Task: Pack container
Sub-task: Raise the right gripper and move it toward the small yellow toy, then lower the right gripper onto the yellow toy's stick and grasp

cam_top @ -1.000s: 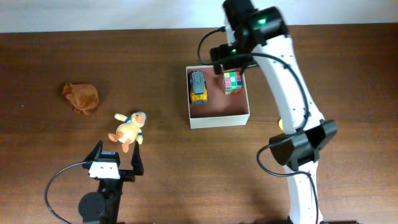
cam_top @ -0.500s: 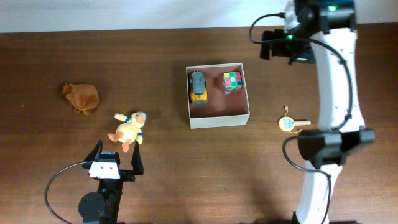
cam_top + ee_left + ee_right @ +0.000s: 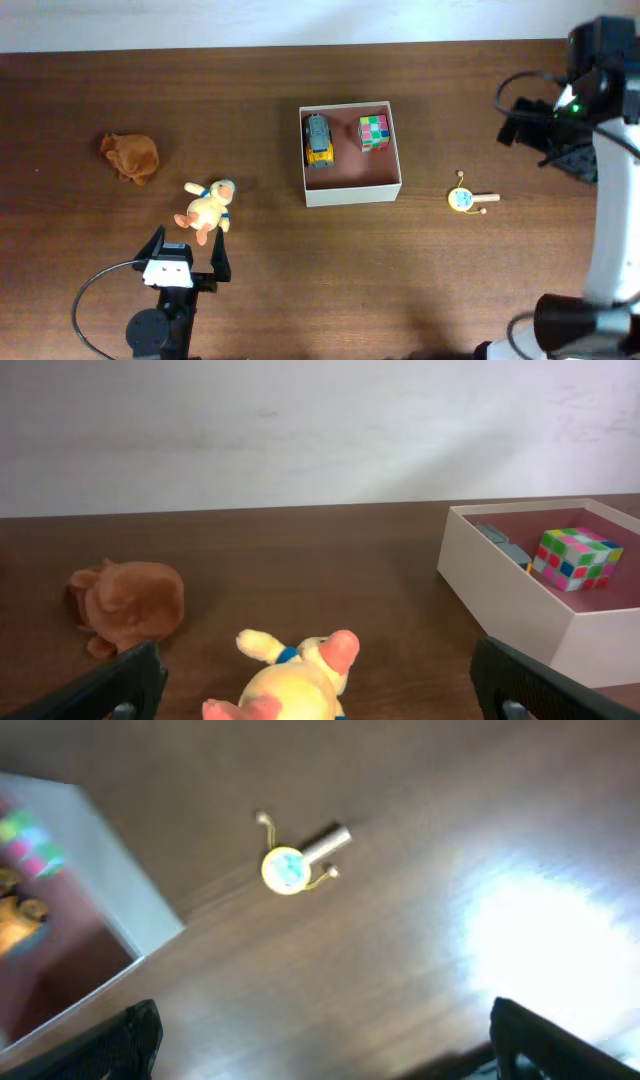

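The container is a square off-white box with a reddish-brown inside, at the table's middle. In it lie a toy car and a colour cube. A yellow duck plush lies left of it, just ahead of my left gripper, which is open and empty. In the left wrist view the duck sits between the fingers, with the container at right. My right gripper is open and empty, high at the far right; its fingers are spread wide above bare table.
A brown plush lies at the far left, also in the left wrist view. A small yellow rattle drum lies right of the container, also in the right wrist view. A pale wall stands behind the table.
My right arm has swung from above the container's back edge far to the right. The cube stays in the container. The left arm has not moved.
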`<state>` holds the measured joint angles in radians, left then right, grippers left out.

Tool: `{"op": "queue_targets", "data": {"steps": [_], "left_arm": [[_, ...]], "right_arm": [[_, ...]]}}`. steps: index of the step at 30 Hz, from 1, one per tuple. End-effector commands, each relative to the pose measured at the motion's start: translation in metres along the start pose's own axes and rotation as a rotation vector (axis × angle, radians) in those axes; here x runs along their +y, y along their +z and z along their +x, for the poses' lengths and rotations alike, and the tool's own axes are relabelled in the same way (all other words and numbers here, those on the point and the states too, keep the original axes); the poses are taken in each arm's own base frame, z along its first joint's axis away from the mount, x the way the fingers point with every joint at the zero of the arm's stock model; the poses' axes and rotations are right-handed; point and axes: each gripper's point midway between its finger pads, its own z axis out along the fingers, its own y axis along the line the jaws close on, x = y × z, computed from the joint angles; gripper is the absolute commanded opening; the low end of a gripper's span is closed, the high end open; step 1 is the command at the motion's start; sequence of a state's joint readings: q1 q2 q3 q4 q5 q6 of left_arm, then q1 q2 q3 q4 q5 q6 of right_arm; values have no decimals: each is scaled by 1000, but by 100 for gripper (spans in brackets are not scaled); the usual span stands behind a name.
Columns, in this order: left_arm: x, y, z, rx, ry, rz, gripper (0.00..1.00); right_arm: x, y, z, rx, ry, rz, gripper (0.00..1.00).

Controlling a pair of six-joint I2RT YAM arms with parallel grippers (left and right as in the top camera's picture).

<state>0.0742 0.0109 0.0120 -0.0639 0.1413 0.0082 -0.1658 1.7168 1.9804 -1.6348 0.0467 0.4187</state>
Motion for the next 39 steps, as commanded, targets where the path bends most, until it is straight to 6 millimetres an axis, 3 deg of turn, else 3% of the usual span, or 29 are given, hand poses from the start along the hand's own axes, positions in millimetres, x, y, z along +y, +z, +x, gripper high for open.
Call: {"op": "queue_targets", "data": {"steps": [1,9,13,18,23,33,39], "left_arm": [[0,0,2,3,15,0,99],[0,0,2,3,15,0,99],[0,0,2,3,15,0,99],[0,0,2,3,15,0,99],[0,0,2,3,15,0,99],[0,0,2,3,16,0,99],[0,0,2,3,15,0,99]], "right_arm": [[-13,61,11,176,171,-16,99],[-39,165,43,286,408,-29,99],[-33,197,57,297,497,-67,100],[-24,213,55,254,560,-77,100],[-17,221,40,159,596,-71,97],[8,222,3,-25,535,-124,95],[5,227,-3,-63,531,-96,95]]}}
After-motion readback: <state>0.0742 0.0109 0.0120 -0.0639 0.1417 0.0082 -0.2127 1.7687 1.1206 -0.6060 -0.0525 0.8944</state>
